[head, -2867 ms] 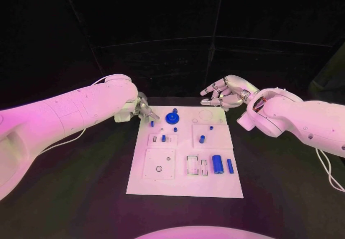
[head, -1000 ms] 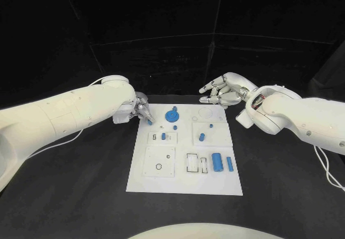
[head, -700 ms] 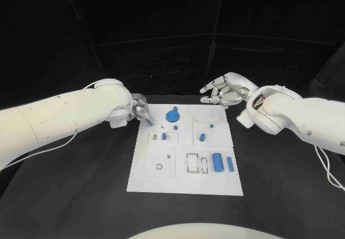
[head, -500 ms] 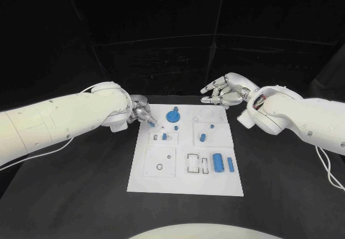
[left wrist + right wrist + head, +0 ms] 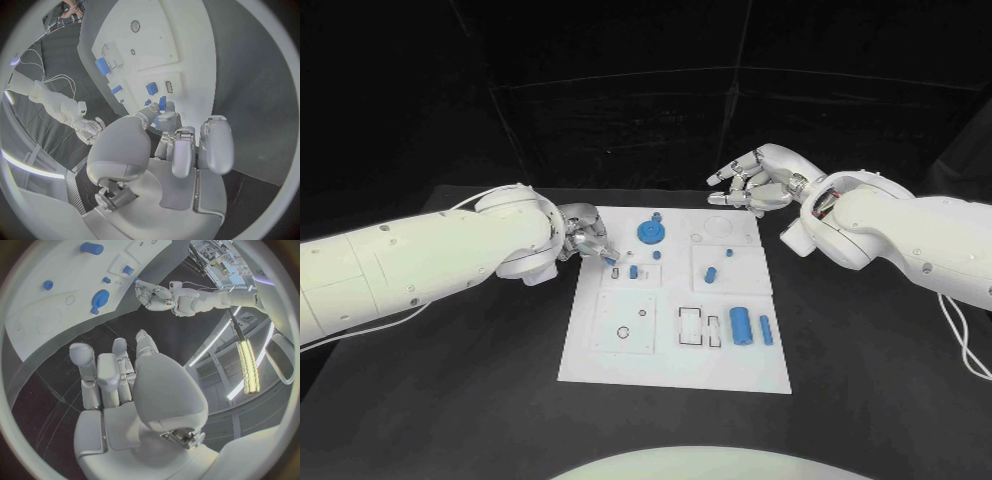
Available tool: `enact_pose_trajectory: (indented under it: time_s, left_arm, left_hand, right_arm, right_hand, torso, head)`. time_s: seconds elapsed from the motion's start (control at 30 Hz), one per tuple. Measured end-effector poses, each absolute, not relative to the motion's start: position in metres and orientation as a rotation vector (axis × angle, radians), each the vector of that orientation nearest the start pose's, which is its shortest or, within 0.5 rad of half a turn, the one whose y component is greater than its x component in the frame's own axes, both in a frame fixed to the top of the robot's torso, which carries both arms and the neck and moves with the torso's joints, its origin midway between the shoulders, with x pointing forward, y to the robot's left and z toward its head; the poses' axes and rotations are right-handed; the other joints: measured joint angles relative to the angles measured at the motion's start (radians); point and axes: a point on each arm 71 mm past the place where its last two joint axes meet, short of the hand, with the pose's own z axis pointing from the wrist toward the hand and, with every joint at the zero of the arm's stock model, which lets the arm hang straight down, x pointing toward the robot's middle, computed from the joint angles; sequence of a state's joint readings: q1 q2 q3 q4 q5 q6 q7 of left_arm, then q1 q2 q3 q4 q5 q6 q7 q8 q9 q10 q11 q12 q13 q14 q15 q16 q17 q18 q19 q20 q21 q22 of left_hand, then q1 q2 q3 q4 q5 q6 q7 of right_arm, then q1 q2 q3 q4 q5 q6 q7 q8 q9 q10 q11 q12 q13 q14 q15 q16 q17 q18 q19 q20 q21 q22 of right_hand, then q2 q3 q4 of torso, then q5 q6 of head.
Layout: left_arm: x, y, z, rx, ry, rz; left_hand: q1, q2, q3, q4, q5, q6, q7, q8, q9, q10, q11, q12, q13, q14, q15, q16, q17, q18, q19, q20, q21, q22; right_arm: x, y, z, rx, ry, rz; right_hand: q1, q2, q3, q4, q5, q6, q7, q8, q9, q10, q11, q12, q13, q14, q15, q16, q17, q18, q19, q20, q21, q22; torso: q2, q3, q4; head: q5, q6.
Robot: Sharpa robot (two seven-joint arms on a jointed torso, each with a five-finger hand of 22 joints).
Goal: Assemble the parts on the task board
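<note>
The white task board [image 5: 675, 345] lies in the middle of the black table. My left hand [image 5: 586, 240] hovers over the board's far left edge and pinches a small blue peg [image 5: 612, 258] at its fingertips; the left wrist view shows the peg [image 5: 161, 104] between thumb and finger. On the board lie a blue disc [image 5: 651, 233], small blue pegs [image 5: 633, 271] [image 5: 708, 274], and two blue cylinders [image 5: 738, 323] [image 5: 764, 327]. My right hand [image 5: 754, 185] floats beyond the board's far right corner, fingers apart and holding nothing.
The board has square recessed plates [image 5: 626, 325] and rectangular slots [image 5: 689, 324] on its near half. Black table [image 5: 459, 380] surrounds the board on all sides. A dark curtain closes off the back.
My left hand has carried the blue peg nearer and slightly rightward, over the board's left edge. The right hand has stayed where it was.
</note>
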State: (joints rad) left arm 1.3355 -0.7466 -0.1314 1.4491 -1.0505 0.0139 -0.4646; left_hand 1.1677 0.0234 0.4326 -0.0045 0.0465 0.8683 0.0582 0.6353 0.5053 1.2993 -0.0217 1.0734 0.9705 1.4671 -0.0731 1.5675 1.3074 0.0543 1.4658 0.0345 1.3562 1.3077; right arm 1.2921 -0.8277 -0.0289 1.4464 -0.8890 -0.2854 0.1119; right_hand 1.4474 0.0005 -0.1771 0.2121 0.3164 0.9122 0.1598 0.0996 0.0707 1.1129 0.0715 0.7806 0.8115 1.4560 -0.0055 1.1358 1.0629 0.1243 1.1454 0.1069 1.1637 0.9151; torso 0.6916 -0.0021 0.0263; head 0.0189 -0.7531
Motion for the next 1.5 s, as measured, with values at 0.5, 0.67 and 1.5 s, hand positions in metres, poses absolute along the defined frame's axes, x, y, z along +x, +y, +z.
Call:
enact_pose_trajectory:
  time_s: [0.5,0.67,1.5]
  left_arm:
    - [0.501,0.189,-0.209,-0.162,2.199,-0.426]
    - [0.502,0.188,-0.211,-0.162,2.201,-0.422]
    - [0.499,0.187,-0.213,-0.151,2.212,-0.420]
  left_hand:
    - [-0.006,-0.006,0.026,-0.018,-0.003,0.002,-0.002,0.001,0.020,0.000,0.000,0.000,0.001,0.000,0.000,0.000,0.000,0.000,0.000,0.000,0.000,0.000]
    - [-0.006,-0.006,0.026,-0.018,-0.003,0.002,-0.002,0.004,0.041,0.000,0.000,0.000,0.001,0.000,0.000,0.000,0.000,0.000,0.000,0.000,0.000,0.000]
    - [-0.006,-0.006,0.030,-0.016,-0.001,0.002,-0.001,0.003,0.042,0.003,-0.003,0.000,0.001,0.000,0.000,0.000,0.000,0.000,0.000,0.000,0.000,0.000]
  right_arm:
    - [0.515,-0.211,-0.138,0.248,1.630,1.032]
    - [0.515,-0.210,-0.138,0.247,1.630,1.033]
    - [0.515,-0.210,-0.138,0.246,1.631,1.035]
  right_hand:
    - [0.000,0.000,0.000,0.000,0.000,0.000,0.000,0.000,0.000,0.000,0.000,0.000,0.000,0.000,0.000,-0.001,0.000,0.000,0.000,0.000,0.000,0.000]
    - [0.000,0.000,0.000,0.000,0.000,0.000,0.000,0.000,0.000,0.000,0.000,0.000,0.000,0.000,0.000,-0.001,0.000,0.000,0.000,0.000,0.000,0.000]
    - [0.000,0.000,0.000,0.000,0.000,0.000,0.000,0.000,0.000,0.000,0.000,0.000,0.000,0.000,0.000,-0.001,0.000,0.000,0.000,0.000,0.000,0.000]
  torso:
    - [0.002,0.0010,-0.0034]
    - [0.002,0.0012,-0.0034]
    - [0.001,0.0010,-0.0022]
  head:
    - [0.000,-0.006]
    - [0.000,-0.007]
    - [-0.004,-0.008]
